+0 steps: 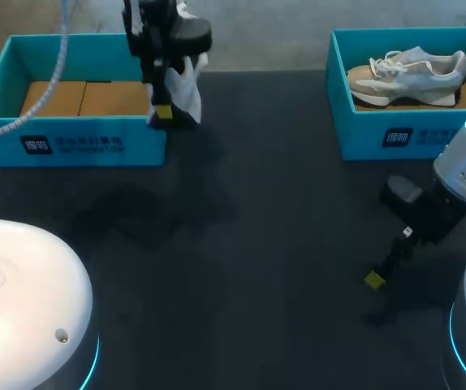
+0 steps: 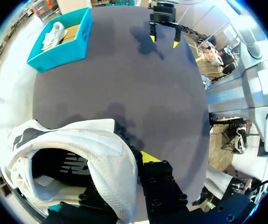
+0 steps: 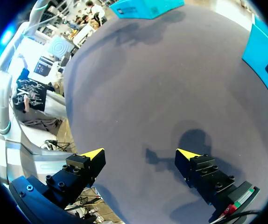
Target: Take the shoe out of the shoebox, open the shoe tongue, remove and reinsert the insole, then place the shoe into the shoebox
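Note:
My left gripper [image 1: 161, 112] hangs over the right end of the left teal shoebox [image 1: 71, 142], shut on a white shoe [image 1: 186, 88]. In the left wrist view the shoe [image 2: 68, 154] has its collar wall pinched in that gripper [image 2: 127, 163]; one yellow fingertip [image 2: 146, 157] shows and the other is hidden behind the shoe. The dark inside of the shoe faces the camera. My right gripper [image 1: 375, 280] stands open low over the table at the right, nothing between its fingers [image 3: 140, 154].
A second teal shoebox [image 1: 355, 122] at the back right holds a beige and white sneaker [image 1: 412, 75]. The left box has a brown cardboard floor [image 1: 87, 97]. Dark table [image 1: 241, 244] spreads between the two boxes.

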Motion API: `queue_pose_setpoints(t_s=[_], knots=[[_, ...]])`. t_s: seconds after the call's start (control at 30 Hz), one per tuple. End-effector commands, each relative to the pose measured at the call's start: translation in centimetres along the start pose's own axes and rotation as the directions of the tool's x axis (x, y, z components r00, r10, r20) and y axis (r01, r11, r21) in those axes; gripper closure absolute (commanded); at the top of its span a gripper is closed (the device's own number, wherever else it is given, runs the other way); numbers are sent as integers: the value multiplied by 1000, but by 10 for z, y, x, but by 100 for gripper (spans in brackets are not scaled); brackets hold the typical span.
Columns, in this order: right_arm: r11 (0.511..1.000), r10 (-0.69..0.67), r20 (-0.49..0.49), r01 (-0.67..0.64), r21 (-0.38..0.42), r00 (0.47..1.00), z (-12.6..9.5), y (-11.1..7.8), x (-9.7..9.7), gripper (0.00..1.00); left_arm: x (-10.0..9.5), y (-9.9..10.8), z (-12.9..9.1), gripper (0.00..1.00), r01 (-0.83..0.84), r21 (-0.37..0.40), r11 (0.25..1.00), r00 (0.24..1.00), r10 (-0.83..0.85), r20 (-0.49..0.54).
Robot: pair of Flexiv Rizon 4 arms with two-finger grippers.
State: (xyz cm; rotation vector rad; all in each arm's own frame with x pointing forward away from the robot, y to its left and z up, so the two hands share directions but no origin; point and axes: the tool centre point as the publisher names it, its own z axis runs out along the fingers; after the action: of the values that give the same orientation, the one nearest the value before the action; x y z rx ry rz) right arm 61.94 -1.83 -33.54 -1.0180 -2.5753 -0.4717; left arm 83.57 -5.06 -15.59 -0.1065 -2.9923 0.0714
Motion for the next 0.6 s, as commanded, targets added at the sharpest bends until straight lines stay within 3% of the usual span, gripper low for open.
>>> queue_pose_setpoints(t_s=[0.03,0.6], knots=[[1000,1,4,-1,1,1000,1,0,1,0,1,4,-8,100,-1,1,1000,1000,1,2],[1000,1,4,-1,1,1000,1,0,1,0,0,7,-9,100,-2,7,1000,1000,2,-5]])
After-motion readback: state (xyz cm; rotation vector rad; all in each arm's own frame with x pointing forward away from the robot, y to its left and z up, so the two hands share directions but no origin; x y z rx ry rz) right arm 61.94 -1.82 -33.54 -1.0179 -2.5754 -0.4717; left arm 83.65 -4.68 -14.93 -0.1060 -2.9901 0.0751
